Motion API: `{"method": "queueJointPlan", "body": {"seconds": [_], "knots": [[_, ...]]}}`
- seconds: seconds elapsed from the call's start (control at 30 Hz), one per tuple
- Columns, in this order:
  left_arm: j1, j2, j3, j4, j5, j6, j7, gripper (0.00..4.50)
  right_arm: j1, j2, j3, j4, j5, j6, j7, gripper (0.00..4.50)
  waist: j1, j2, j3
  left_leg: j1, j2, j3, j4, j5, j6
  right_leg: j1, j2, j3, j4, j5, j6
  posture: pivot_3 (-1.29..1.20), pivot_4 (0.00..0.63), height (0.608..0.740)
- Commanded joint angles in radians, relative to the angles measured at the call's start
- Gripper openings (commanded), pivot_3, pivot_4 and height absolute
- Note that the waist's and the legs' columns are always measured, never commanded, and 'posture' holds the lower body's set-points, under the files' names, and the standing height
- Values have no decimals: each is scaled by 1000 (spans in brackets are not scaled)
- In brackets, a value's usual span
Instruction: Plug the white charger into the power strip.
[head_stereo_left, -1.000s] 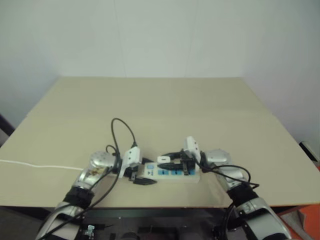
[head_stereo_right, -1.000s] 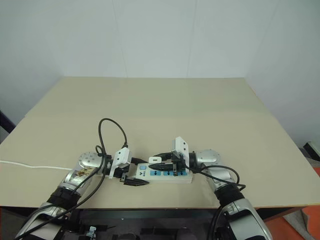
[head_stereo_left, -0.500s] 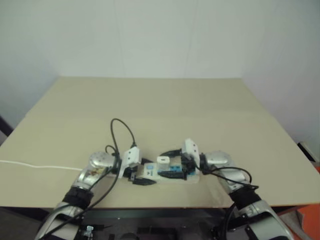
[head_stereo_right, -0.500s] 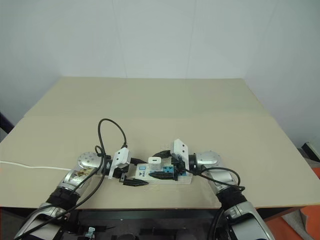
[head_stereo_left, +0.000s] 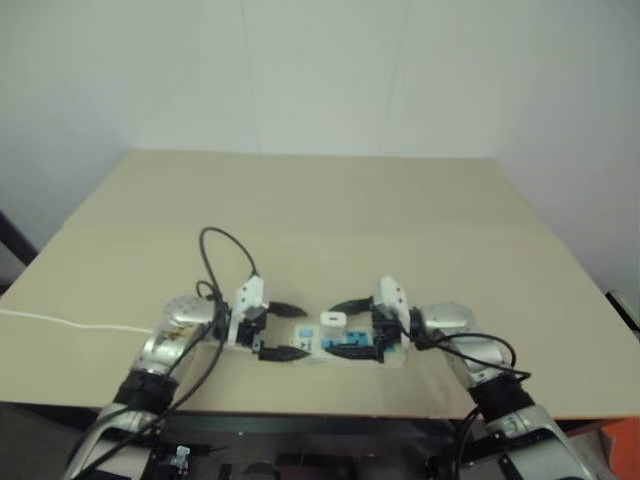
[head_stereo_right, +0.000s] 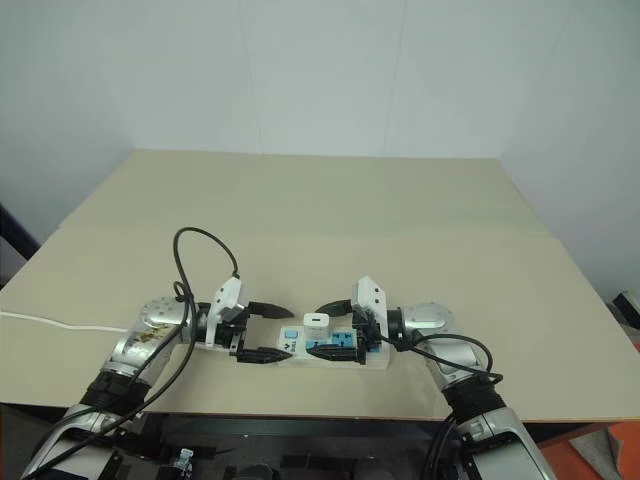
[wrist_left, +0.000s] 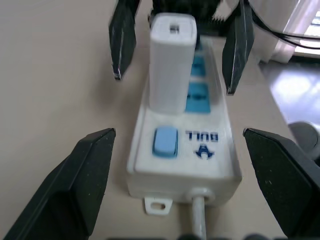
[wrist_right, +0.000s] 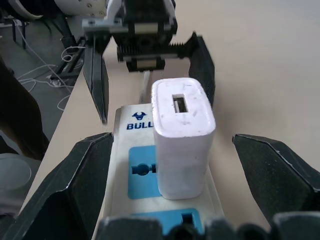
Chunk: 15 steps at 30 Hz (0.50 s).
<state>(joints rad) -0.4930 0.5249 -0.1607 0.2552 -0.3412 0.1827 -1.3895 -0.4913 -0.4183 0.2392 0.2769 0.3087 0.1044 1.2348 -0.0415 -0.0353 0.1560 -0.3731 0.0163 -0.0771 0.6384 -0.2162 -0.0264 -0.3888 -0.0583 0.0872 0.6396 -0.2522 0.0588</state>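
The power strip (head_stereo_right: 292, 348) lies near the table's front edge, switch end toward my left arm. The white charger (head_stereo_right: 316, 322) stands upright on it, seated on the blue socket panel nearest the switch (wrist_left: 165, 141). My right gripper (head_stereo_right: 316, 331) is open, one finger on each side of the charger (wrist_right: 182, 135) without touching it. My left gripper (head_stereo_right: 286, 334) is open too, its fingers (wrist_left: 82, 185) spread wide of the strip's switch end (wrist_left: 200, 150), a little above the table.
The strip's thin white cord (head_stereo_right: 50, 322) runs off to the left along the table. The front edge of the table (head_stereo_right: 330, 412) lies just below the strip. Bare tan tabletop (head_stereo_right: 320, 220) stretches behind both grippers to the wall.
Both grippers have opened: the right let go of the charger first, then the left released the strip's end and rose slightly. The charger stays upright in the strip. The camera view shifted.
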Motion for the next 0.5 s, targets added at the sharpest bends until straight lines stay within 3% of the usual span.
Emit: {"method": "queueJointPlan", "body": {"seconds": [0.03, 0.27, 0.5], "knots": [[-17, 38, 47, -87, -76, 71, -37, 4452, 36, -51, -47, -38, 23, 85, -6, 4500, 0, 0, 3, -1, 0, 0, 0, 0, 0, -1, 0, 0, 0, 0, 0, 0, 150, 740], [20, 111, 90, -174, -119, 108, -49, 4452, 60, -220, -210, -264, 152, 209, 12, 4500, -1, 8, 21, -18, -1, 0, 2, 0, 0, -18, 0, 0, 3, 1, 0, 0, 150, 740], [87, 224, 200, -237, -139, 107, -29, 4452, 176, -413, -423, -381, 232, 249, 26, 4500, -3, 8, 37, -19, -1, 0, 2, 0, 0, -18, 0, 0, 2, 1, 1, 0, 150, 740]]}}
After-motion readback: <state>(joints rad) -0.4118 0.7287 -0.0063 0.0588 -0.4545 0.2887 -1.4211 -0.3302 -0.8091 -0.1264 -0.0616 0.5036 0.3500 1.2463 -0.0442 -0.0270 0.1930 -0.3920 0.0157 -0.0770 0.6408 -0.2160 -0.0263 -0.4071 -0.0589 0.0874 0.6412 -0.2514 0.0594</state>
